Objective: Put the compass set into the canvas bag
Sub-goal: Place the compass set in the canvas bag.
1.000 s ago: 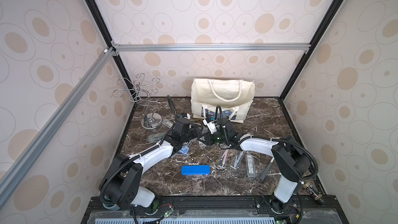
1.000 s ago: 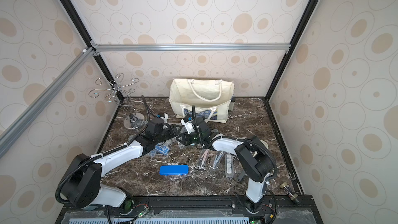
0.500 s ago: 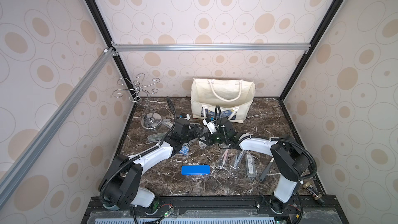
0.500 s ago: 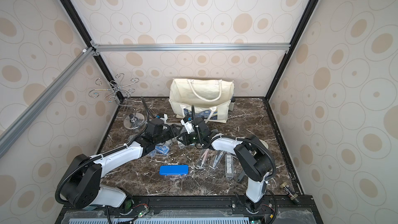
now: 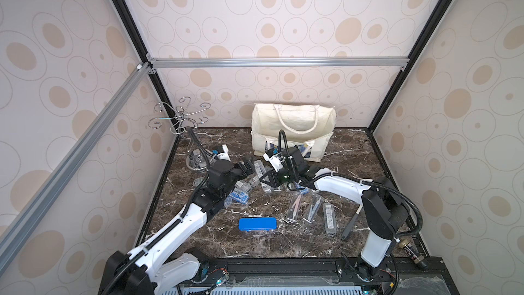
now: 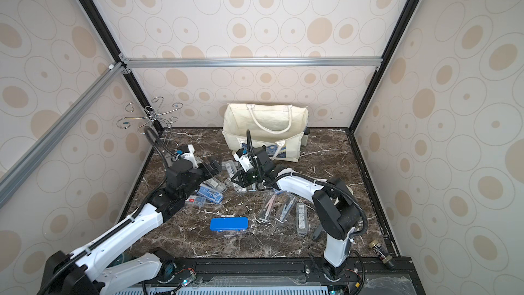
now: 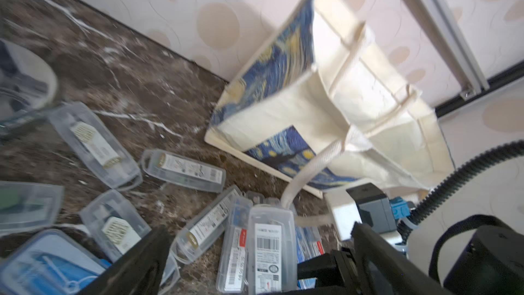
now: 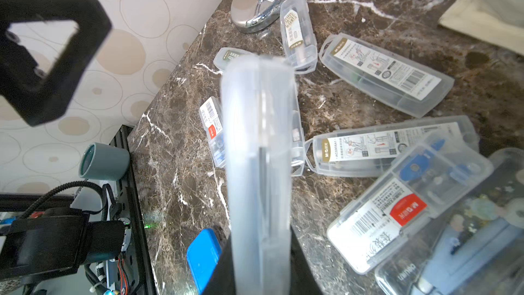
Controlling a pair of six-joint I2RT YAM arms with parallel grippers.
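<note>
A blue rectangular lidded case (image 5: 257, 224) lies nearest the front edge of the dark marble desk (image 5: 283, 239). Just beyond it, toward the right arm, is a row of clear plastic cases (image 5: 295, 207).

At mid-desk the right end effector (image 5: 268, 181) is clenched on the compass set (image 8: 259, 151), a long translucent plastic case. It grips the case by one end, edge-on, over a heap of similar boxed sets (image 5: 241, 194). The left end effector (image 6: 211, 166) is released beside it, its jaws spread wide and empty.

Against the back wall the cream canvas bag (image 5: 323, 144) stands upright with its mouth open. It has thick white rope handles and a blue-and-yellow swirl print, and one rope handle (image 7: 312, 171) droops over its front.

The step in hand looks like the carry. The case should rise straight off the heap so it drags no neighbours. It should cross the near rim well above it and steer clear of the drooping handle. Because the grip is at one end, the case may swing, so the move should be slow. Release should come only once the case is inside the mouth. The left arm is best kept low and out of the path.
</note>
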